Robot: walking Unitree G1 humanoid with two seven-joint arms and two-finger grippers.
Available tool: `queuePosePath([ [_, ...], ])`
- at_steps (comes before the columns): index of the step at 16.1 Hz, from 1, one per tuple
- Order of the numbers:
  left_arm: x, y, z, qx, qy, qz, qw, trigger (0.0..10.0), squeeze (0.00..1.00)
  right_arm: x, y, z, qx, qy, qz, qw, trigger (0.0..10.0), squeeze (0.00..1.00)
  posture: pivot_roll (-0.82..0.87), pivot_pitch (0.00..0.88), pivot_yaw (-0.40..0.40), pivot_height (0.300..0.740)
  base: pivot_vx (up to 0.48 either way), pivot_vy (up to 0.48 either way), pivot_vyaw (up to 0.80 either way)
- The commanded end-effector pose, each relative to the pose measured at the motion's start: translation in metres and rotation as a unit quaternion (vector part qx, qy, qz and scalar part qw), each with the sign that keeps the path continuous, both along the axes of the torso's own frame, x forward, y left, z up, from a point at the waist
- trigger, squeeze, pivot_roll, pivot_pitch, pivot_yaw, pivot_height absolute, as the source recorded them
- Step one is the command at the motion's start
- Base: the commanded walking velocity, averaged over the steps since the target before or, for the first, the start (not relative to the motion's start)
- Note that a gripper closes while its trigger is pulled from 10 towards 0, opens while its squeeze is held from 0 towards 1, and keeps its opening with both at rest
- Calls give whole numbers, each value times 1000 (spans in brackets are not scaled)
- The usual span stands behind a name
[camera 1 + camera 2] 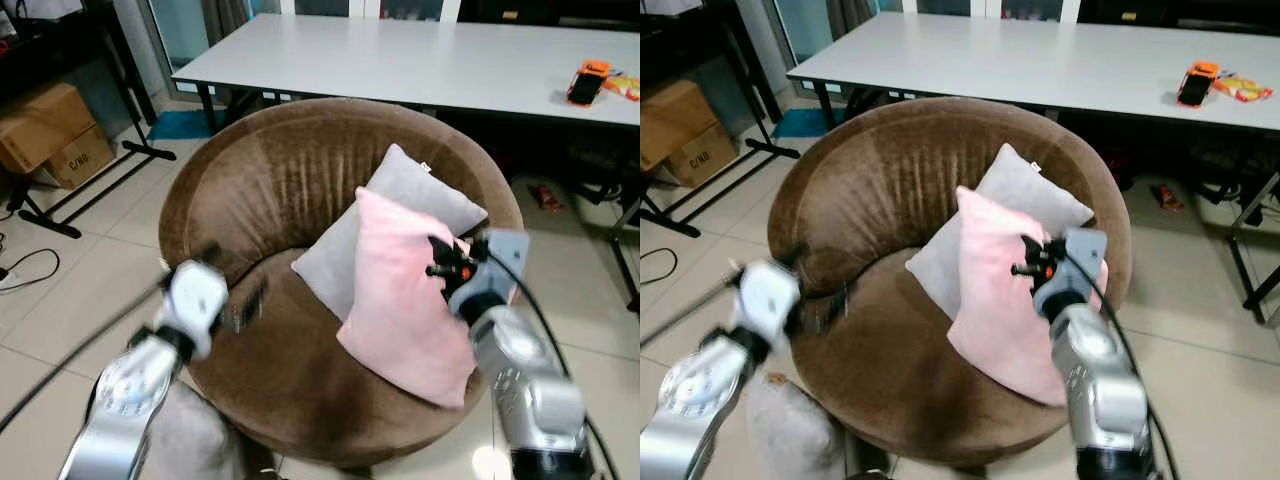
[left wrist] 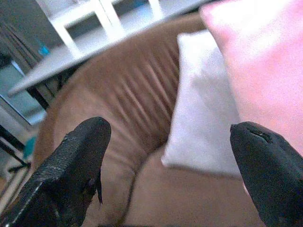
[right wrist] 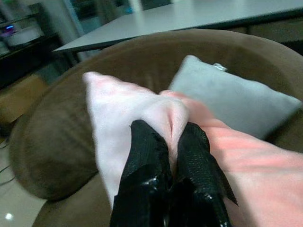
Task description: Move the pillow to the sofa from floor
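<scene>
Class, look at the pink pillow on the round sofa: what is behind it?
A grey pillow leans behind the pink pillow, against the sofa back. Its lower right part is covered. The right claw pinches the pink pillow.

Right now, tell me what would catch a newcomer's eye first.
The pink pillow stands out, propped in the round brown sofa chair against a grey pillow, with the right gripper pinching its fabric. The left gripper hangs open over the seat. Behind runs a long white table.
</scene>
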State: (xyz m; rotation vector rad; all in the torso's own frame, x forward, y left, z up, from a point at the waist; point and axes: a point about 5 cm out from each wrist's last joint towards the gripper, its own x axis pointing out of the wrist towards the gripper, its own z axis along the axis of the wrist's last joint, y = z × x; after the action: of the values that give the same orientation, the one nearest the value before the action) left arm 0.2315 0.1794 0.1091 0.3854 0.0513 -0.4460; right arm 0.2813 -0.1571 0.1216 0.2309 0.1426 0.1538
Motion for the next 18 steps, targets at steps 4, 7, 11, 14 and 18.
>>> queuePosePath([
  [4, -14, 10, 1, 17, 34, -37, 999, 10000, 0, 12, 12, 34, 37, -21, 51, 998, 10000, 0, -49, 0, 29, 740, 0, 0, 0],
  [7, -25, 10, 0, 22, 53, -54, 997, 10000, 0, 17, 20, 39, 72, 1, 78, 994, 10000, 0, -41, 0, 21, 740, 0, 0, 0],
  [11, -37, 9, -1, 24, 69, -62, 995, 10000, 0, 41, 36, 28, 74, 33, 62, 995, 10000, 0, -27, 0, 4, 740, 0, 0, 0],
  [14, -41, 6, -4, 25, 81, -69, 994, 10000, 0, 61, 74, -10, 37, 100, 90, 990, 10000, 0, -21, 0, 3, 740, 0, 0, 0],
  [18, -42, 3, -4, 23, 85, -75, 993, 10000, 0, 71, 82, -25, -28, 110, 59, 992, 10000, 1000, -6, 0, -11, 740, 0, 0, 0],
])
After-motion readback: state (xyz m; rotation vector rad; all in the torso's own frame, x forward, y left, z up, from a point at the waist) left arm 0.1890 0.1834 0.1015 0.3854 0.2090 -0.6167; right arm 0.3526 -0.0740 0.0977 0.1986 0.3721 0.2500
